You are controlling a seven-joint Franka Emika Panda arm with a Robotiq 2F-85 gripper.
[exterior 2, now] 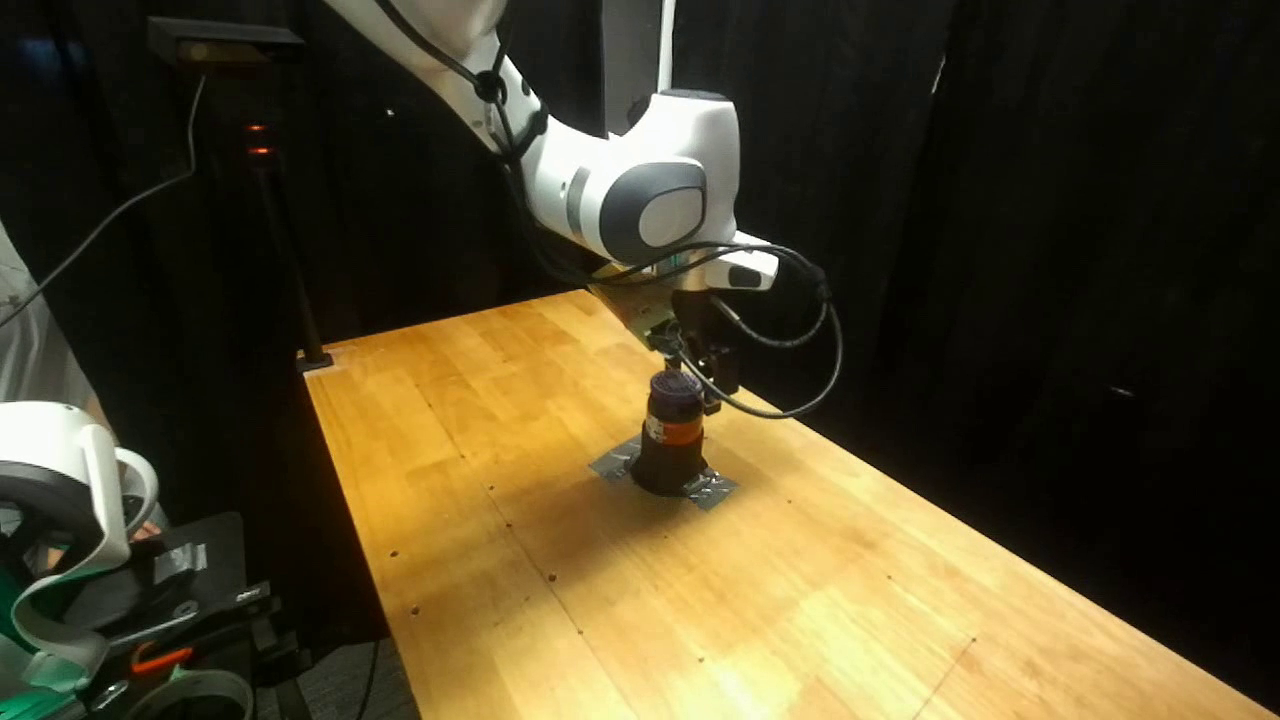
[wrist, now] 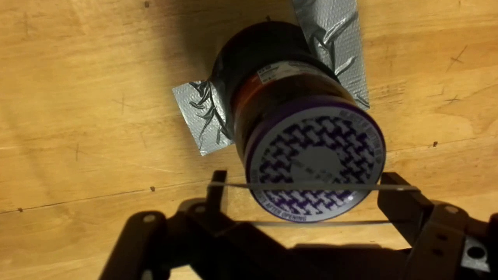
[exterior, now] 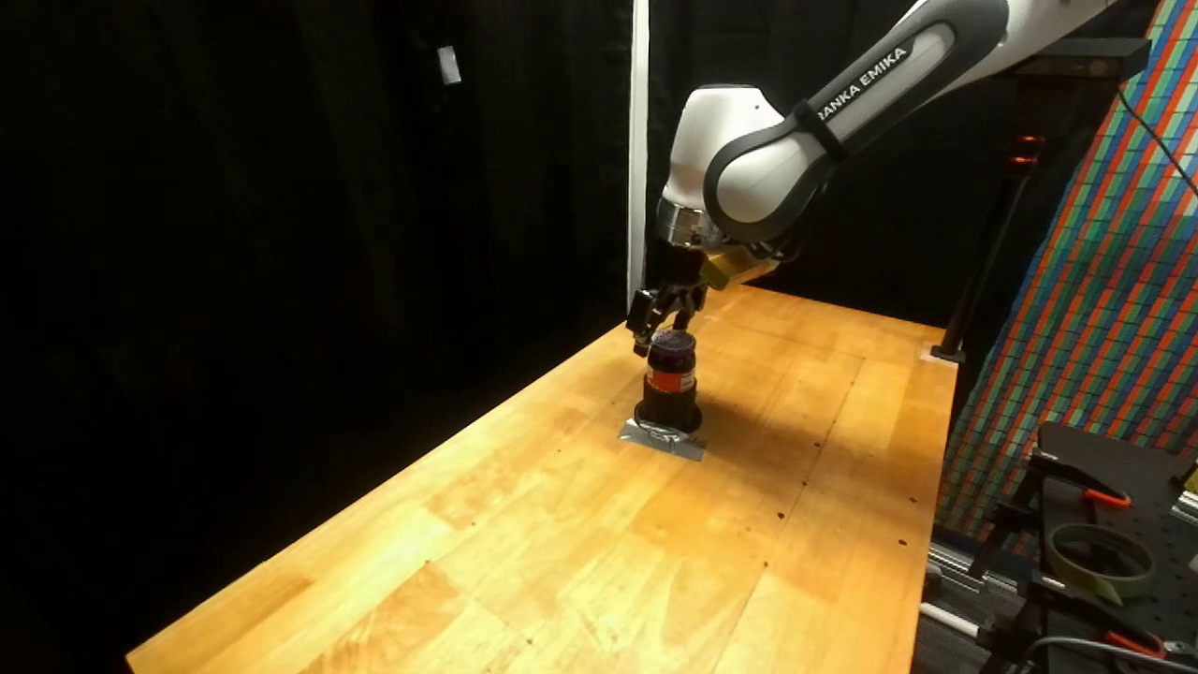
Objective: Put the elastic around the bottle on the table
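The bottle [exterior: 671, 379] stands upright in a dark round base on the wooden table [exterior: 580, 534]. It also shows in an exterior view [exterior 2: 675, 432] and in the wrist view [wrist: 288, 93], where its purple-and-white lid faces the camera. My gripper [wrist: 305, 179] is open, its fingers spread wider than the lid. The elastic [wrist: 311, 187] is a thin pale band stretched around both fingers. One strand crosses over the lid, the other runs just past the lid's near edge. In both exterior views the gripper [exterior: 663, 335] [exterior 2: 692, 384] is right at the bottle's top; the elastic is too thin to make out there.
Silver tape [wrist: 338, 50] holds the base to the table. A black post [exterior: 983, 253] stands at the table's far corner. A cable loop [exterior 2: 835, 350] hangs from the wrist. A dark side stand with a tape roll [exterior: 1100, 557] is beside the table.
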